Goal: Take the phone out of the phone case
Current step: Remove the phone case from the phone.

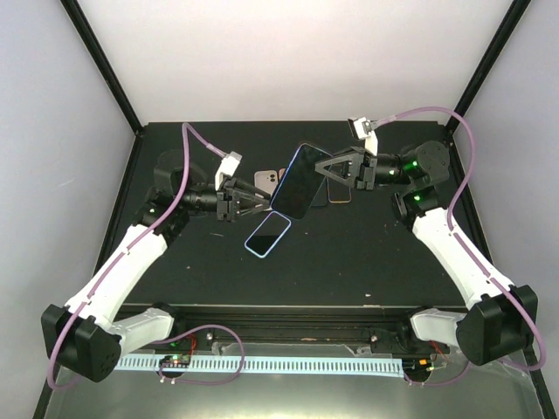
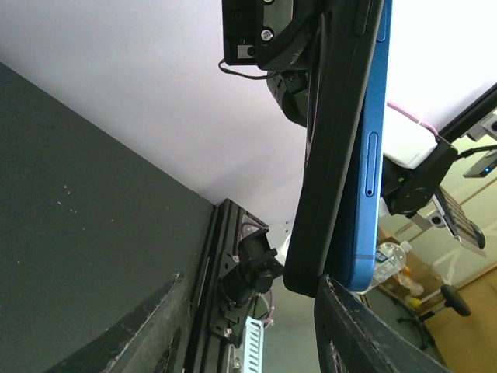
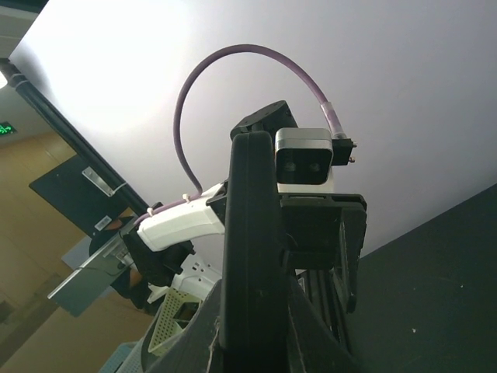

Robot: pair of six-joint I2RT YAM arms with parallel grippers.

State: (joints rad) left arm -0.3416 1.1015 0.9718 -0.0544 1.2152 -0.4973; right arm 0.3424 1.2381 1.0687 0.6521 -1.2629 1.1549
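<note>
Dark, rough-surfaced fingers [image 2: 365,338] of the left gripper [image 2: 248,281] fill the bottom of the left wrist view, spread apart. The lower end of the phone [image 2: 373,155] hangs in the gap, its blue corner right at one fingertip and clear space on the other side. The phone's blue edge stands a little proud of the black phone case [image 2: 332,155] – the two are parted along one long side but not separated.

At the far end, the right gripper [image 1: 319,170] is pressed together on the phone case, pinching it edge-on between its fingers. From above, the cased phone is held tilted in the air between the two grippers, over the far middle of the black table [image 1: 367,253].

Flat on the table lie other handsets: a pale-blue-rimmed phone [image 1: 268,234] just near of the held one, a white phone [image 1: 266,179] beside the left gripper, and a dark handset [image 1: 339,195] under the right gripper.
</note>
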